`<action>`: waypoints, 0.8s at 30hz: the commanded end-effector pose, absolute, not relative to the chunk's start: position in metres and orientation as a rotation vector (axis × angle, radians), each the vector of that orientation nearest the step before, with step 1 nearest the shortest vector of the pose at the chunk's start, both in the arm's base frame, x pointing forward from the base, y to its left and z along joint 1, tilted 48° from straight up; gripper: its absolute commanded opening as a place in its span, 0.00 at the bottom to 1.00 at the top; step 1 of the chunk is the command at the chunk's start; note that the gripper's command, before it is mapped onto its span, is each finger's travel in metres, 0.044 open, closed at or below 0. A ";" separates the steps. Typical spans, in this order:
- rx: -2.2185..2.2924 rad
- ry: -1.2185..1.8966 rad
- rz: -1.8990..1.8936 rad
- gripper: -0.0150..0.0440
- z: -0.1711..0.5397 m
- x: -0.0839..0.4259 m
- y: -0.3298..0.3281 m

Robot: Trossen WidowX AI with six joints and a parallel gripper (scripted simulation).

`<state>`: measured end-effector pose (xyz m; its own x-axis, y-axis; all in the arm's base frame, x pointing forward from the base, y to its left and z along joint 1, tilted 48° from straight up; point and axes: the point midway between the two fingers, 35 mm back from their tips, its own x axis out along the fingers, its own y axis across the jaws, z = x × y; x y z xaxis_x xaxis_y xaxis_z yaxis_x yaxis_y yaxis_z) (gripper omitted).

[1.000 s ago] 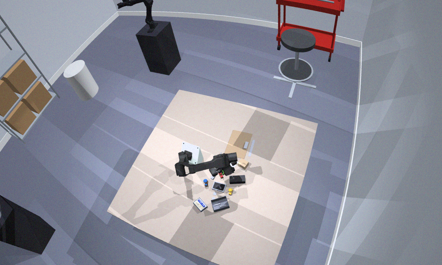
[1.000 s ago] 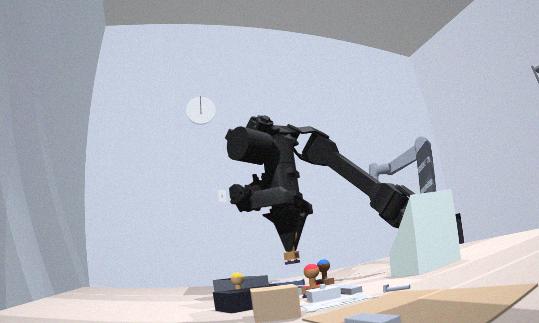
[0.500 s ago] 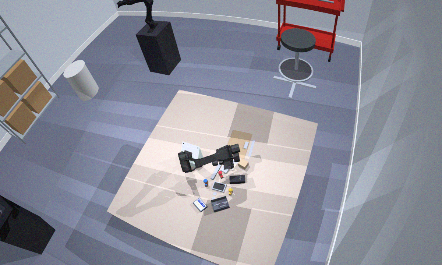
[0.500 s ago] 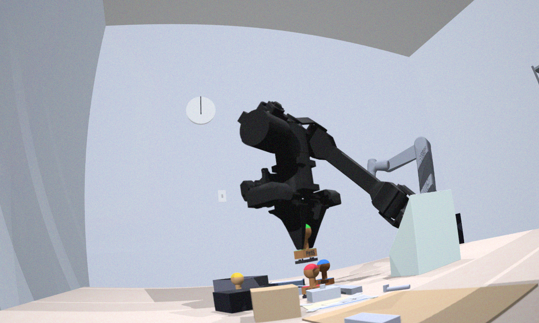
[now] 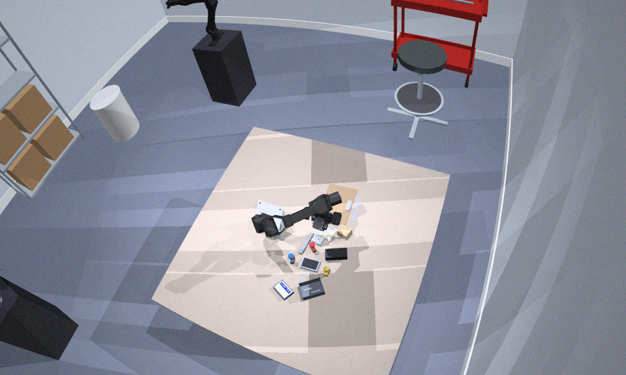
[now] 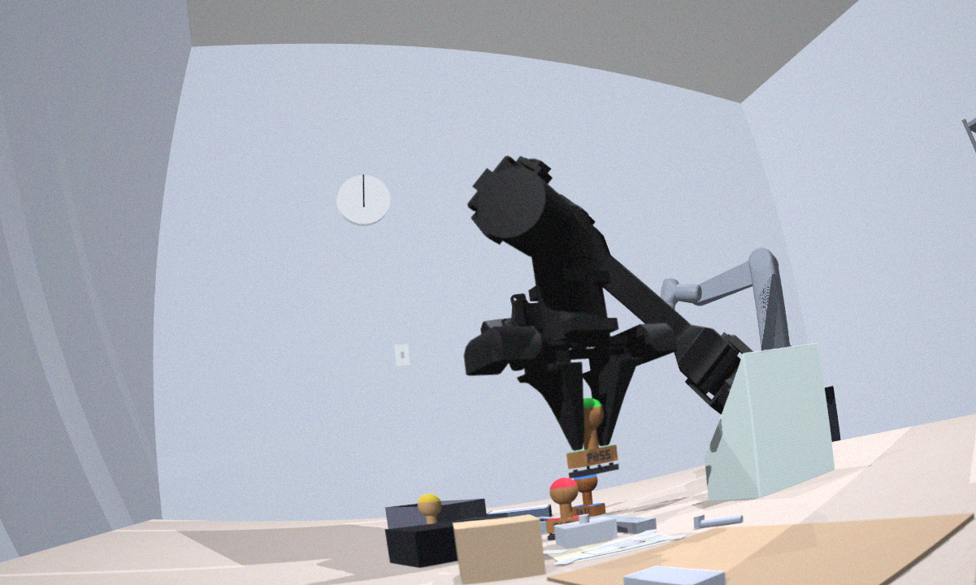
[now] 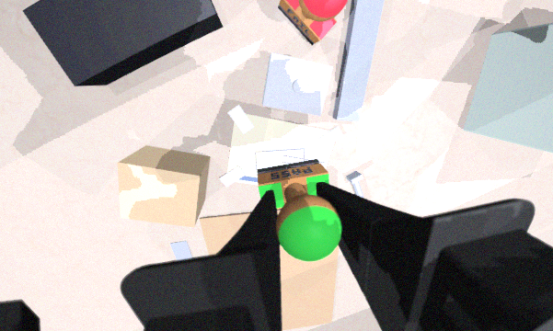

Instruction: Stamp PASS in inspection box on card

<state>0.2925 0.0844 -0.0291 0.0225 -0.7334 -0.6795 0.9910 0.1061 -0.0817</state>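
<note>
My gripper (image 6: 592,442) (image 7: 295,193) is shut on the PASS stamp (image 6: 592,457) (image 7: 310,234), a wooden stamp with a green knob. It holds the stamp in the air above the card, label side facing away from the palm. The white card (image 7: 262,126) lies on the bench; in the wrist view the stamp hides part of it. A thin box outline (image 7: 281,150) shows on the card just beyond the stamp's block, its lower part hidden. The open dark ink pad (image 5: 310,264) lies farther off in the top view. The stamp's underside ink cannot be seen.
A red-knobbed stamp (image 5: 312,244) (image 6: 563,491) and a grey square block (image 7: 278,87) stand beyond the card. A tan block (image 6: 501,549) (image 7: 158,193) and a black block (image 5: 335,254) (image 7: 120,37) are nearby. Blue (image 5: 291,256) and yellow stamps (image 5: 326,269) stand near the pad.
</note>
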 end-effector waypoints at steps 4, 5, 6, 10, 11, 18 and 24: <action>0.580 0.588 -1.457 0.25 -0.040 0.289 0.096; 0.580 0.588 -1.457 0.25 -0.040 0.289 0.096; 0.580 0.588 -1.457 0.25 -0.040 0.289 0.096; 0.580 0.588 -1.456 0.25 -0.042 0.289 0.094; 0.580 0.588 -1.456 0.25 -0.043 0.289 0.094; 0.580 0.588 -1.456 0.25 -0.046 0.290 0.091; 0.579 0.588 -1.456 0.25 -0.049 0.290 0.088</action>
<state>0.2899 0.0900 -0.0469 0.0265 -0.7296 -0.6834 0.9995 0.0300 0.0068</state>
